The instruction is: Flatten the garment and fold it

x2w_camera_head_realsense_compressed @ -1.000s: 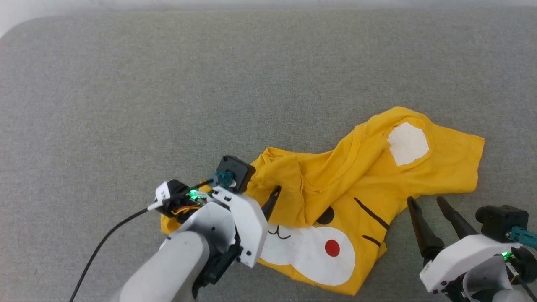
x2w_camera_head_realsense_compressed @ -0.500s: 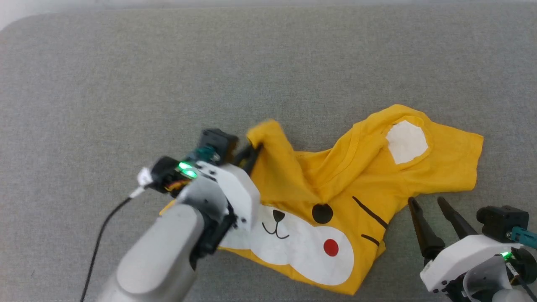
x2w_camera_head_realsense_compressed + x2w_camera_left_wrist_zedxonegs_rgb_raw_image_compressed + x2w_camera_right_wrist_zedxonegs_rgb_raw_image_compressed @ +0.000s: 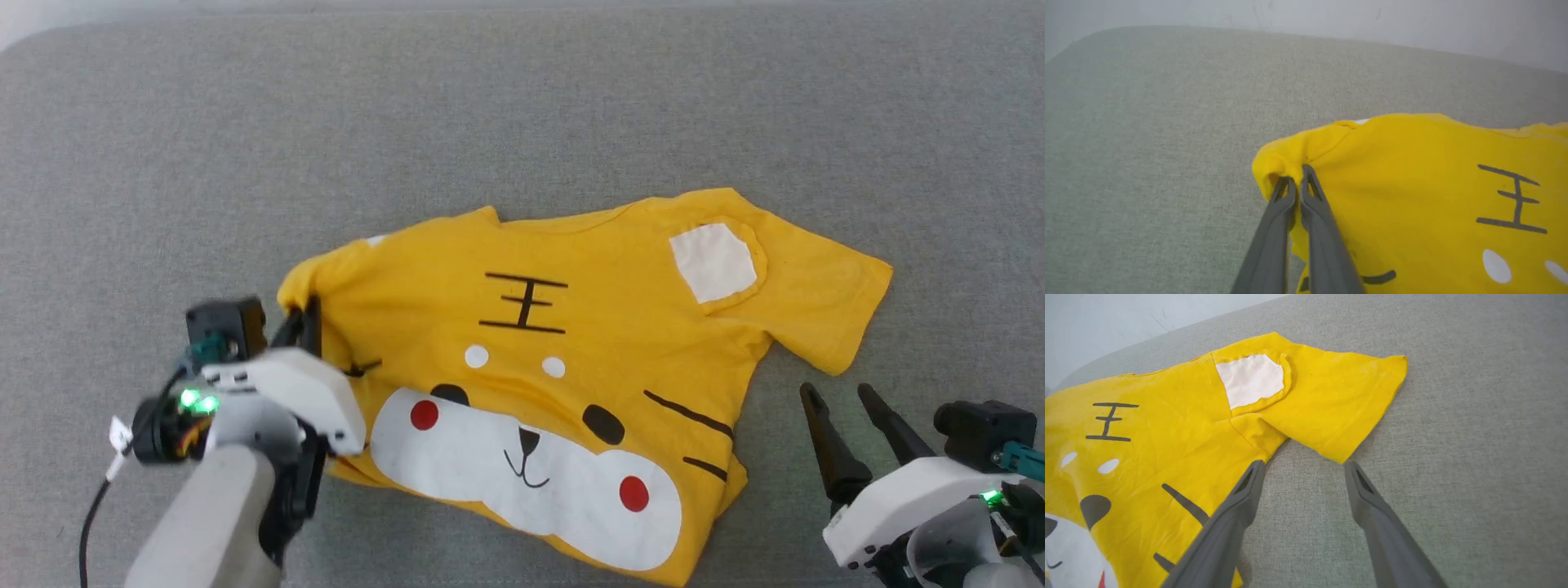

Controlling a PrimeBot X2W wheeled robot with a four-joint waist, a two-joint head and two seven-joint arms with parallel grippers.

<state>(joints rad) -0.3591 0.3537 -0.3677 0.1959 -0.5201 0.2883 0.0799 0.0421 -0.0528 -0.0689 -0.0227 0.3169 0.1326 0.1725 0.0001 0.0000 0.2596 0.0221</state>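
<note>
The garment (image 3: 571,343), a bright yellow T-shirt, lies spread on the grey surface with its tiger face up. Its right sleeve (image 3: 824,302) lies out flat beside a white ear patch (image 3: 712,261). My left gripper (image 3: 304,317) is at the shirt's left end, shut on a bunched fold of yellow fabric; in the left wrist view the two fingers (image 3: 1296,179) pinch the garment (image 3: 1412,192) at that edge. My right gripper (image 3: 842,398) stands open just off the shirt's lower right. In the right wrist view its fingers (image 3: 1303,467) straddle bare surface below the garment's sleeve (image 3: 1339,408).
The grey padded surface (image 3: 522,122) stretches wide behind and to the left of the shirt, with a rounded corner at the far left (image 3: 33,57). A black cable (image 3: 91,523) trails from my left wrist. A pale wall lies beyond the far edge.
My left gripper shut on the folded-over fabric and drew it out to the left, opening the crumpled shirt so the whole tiger face shows. The right gripper stayed still.
</note>
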